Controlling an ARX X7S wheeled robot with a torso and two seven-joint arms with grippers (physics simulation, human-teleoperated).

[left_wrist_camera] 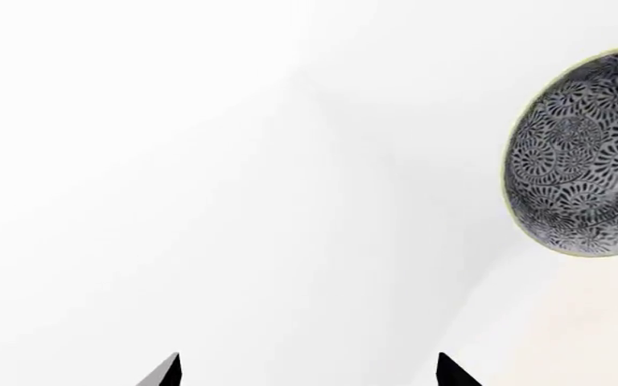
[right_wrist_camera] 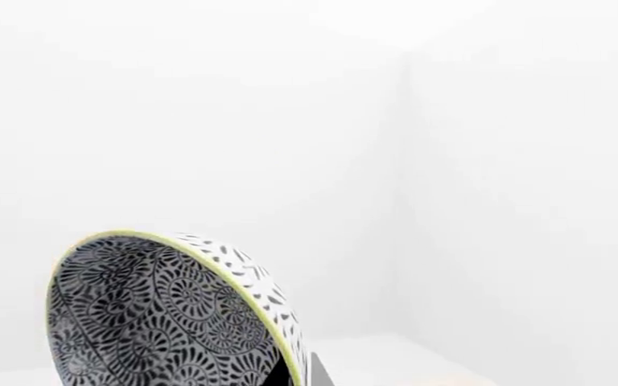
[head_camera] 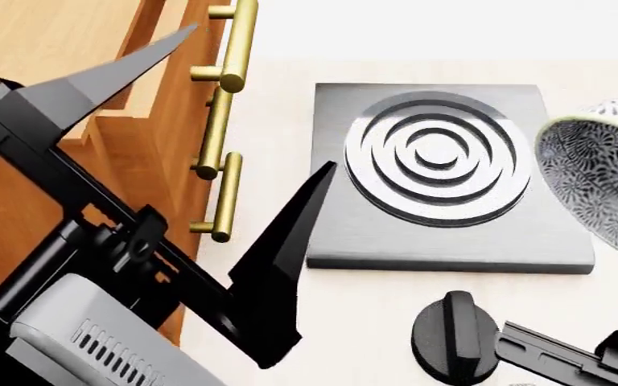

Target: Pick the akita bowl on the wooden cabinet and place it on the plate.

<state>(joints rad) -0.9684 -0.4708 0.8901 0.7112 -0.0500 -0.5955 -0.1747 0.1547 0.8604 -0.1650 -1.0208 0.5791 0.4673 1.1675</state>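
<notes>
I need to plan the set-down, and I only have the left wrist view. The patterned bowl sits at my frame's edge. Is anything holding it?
Observer: The right wrist view shows the akita bowl tipped on its side, with the right tool apparently gripping its rim.
Operator: What is near it?
Observer: In the head view it overlaps the right edge of the grey stove plate.
Operator: Where is my left tool?
Observer: The left tool is open in front of the wooden cabinet, by its brass handles.
</notes>
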